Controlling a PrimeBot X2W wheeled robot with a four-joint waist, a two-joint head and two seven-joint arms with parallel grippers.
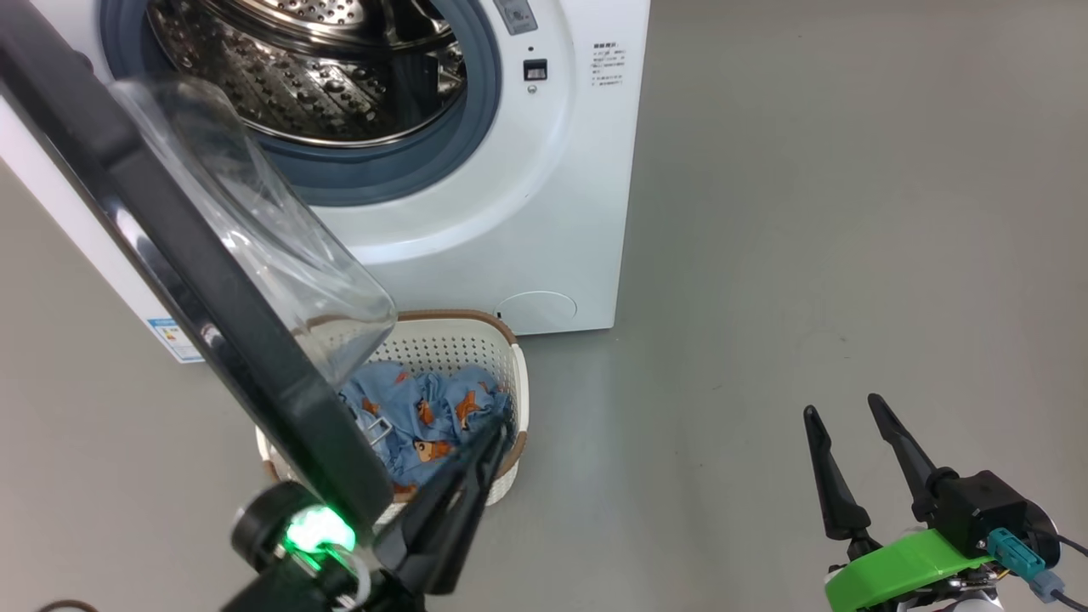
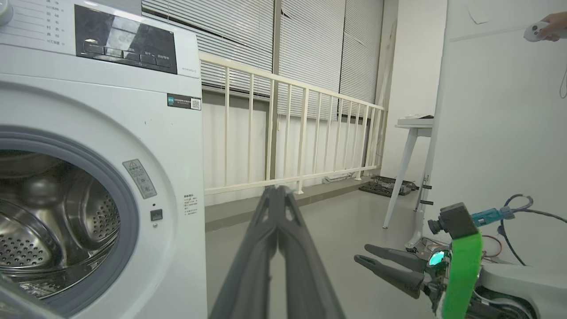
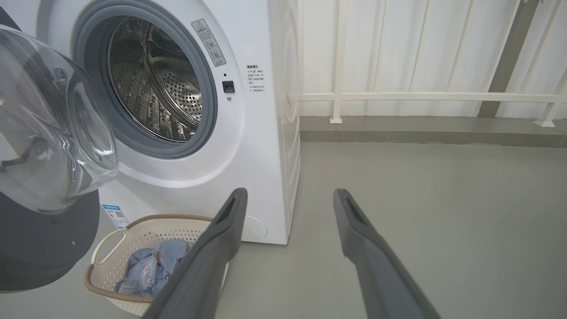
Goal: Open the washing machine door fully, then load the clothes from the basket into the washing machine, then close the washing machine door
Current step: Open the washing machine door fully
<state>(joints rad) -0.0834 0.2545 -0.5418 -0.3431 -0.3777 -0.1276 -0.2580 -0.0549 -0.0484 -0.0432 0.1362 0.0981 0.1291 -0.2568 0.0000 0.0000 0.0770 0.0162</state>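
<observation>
The washing machine (image 1: 527, 212) stands at the top of the head view with its steel drum (image 1: 323, 76) exposed. The washing machine door (image 1: 212, 280) is swung open toward me on the left, black rim edge-on and glass bowl bulging right. Under the door sits the basket (image 1: 442, 348) with the blue bear-print clothes (image 1: 425, 408) inside. My left gripper (image 1: 501, 429) is shut and empty, its tips over the basket's right side. My right gripper (image 1: 843, 408) stands open above bare floor to the right. The right wrist view shows the basket (image 3: 106, 239) and clothes (image 3: 150, 266) left of its fingers.
Grey floor spreads right of the machine. In the left wrist view a cream railing (image 2: 288, 133) runs behind, a white table (image 2: 414, 126) stands at the right, and a person's hand (image 2: 551, 20) holds a controller. The door overhangs the basket's left half.
</observation>
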